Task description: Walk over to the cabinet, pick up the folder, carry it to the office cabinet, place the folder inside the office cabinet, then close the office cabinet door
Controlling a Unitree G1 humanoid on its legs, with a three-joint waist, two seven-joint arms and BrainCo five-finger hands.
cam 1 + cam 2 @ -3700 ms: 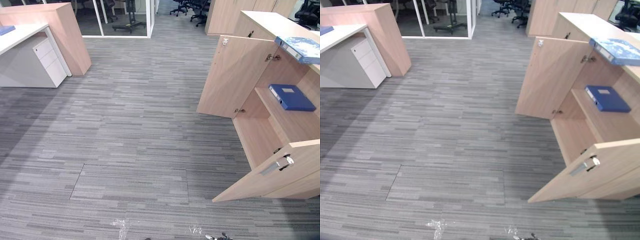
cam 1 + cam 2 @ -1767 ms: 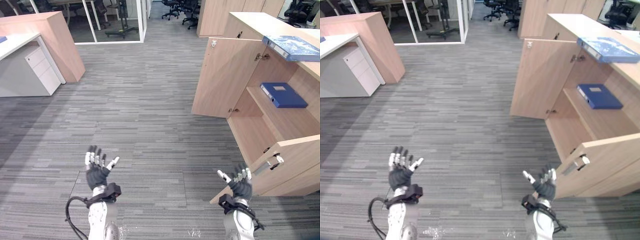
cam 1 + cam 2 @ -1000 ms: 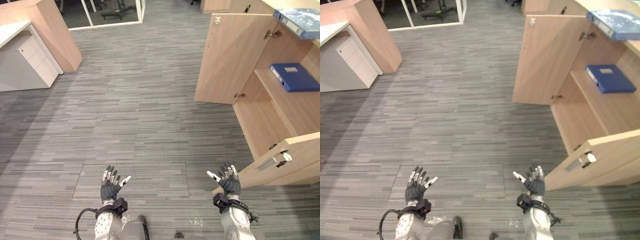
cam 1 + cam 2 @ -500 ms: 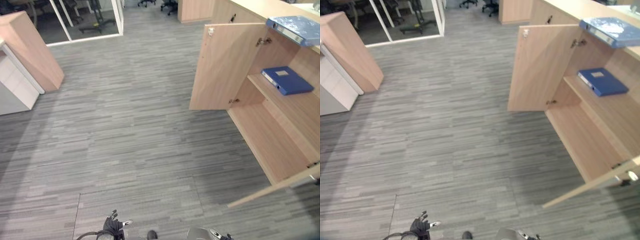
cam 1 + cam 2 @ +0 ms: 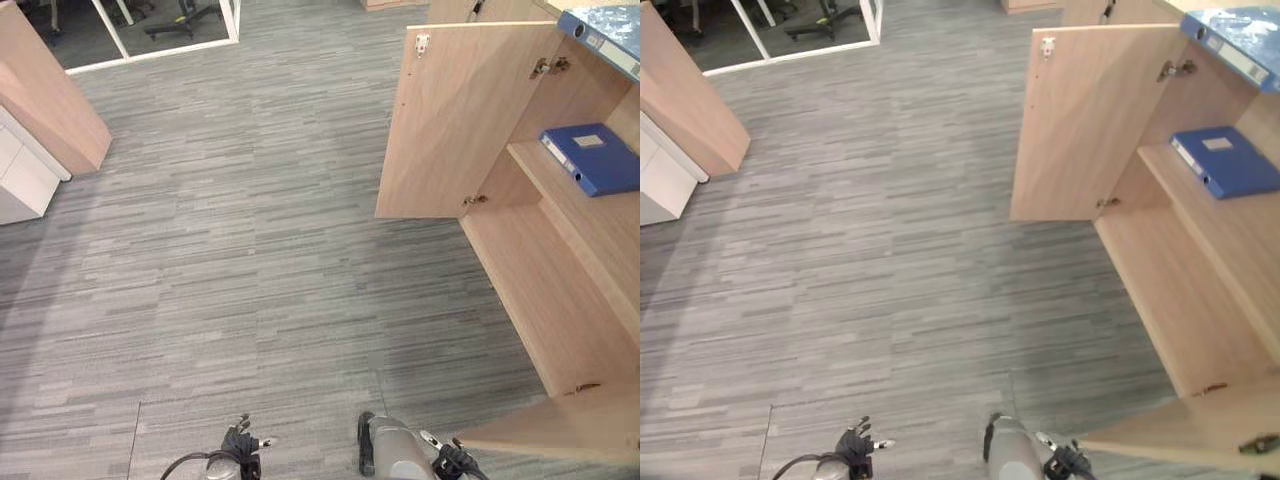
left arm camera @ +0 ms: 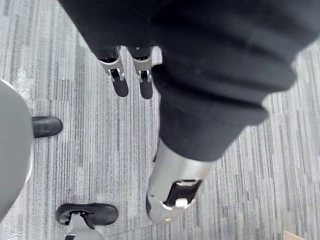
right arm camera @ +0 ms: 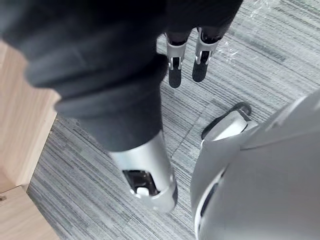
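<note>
The left robot hand (image 5: 240,441) and right robot hand (image 5: 452,463) hang low, spread and empty, presumably because the flat blue folder (image 5: 592,158) on the light-wood cabinet's shelf (image 5: 600,236) lies well apart.

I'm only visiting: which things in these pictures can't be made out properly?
Patterned folder on the cabinet top: cut off by the eye views' upper right corner.
Near door: mostly cut off at the lower right corner.
Blue folder: label too small to read.
Left hand and right hand: tiny at the eye views' bottom edge.
</note>
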